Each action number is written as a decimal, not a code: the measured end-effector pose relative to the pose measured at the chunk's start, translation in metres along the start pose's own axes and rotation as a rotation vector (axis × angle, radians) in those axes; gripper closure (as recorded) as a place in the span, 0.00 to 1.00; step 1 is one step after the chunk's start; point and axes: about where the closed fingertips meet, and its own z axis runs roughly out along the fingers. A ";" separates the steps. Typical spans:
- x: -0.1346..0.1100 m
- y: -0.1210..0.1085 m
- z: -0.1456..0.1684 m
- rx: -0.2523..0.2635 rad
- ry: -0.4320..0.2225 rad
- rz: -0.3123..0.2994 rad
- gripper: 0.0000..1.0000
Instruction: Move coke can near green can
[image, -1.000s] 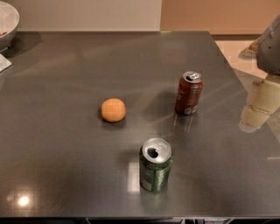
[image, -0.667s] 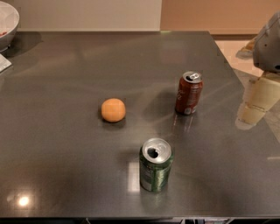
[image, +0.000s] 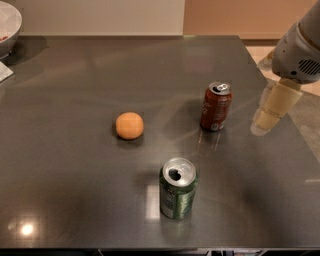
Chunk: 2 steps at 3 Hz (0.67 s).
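Observation:
The dark red coke can (image: 216, 107) stands upright on the dark table, right of the middle. The green can (image: 178, 188) stands upright near the front edge, below and a little left of the coke can. The two cans are apart. My gripper (image: 272, 111) hangs at the right side of the table, its pale fingers pointing down, to the right of the coke can and not touching it. It holds nothing.
An orange (image: 130, 125) lies left of the coke can. A white bowl (image: 7, 27) sits at the far left corner. The grey table (image: 75, 190) ends at the right just past my gripper.
My gripper has moved a little left and toward the coke can. The cans and the orange have not moved.

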 end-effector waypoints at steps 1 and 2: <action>-0.006 -0.020 0.022 -0.022 -0.049 0.022 0.00; -0.013 -0.036 0.041 -0.041 -0.098 0.038 0.00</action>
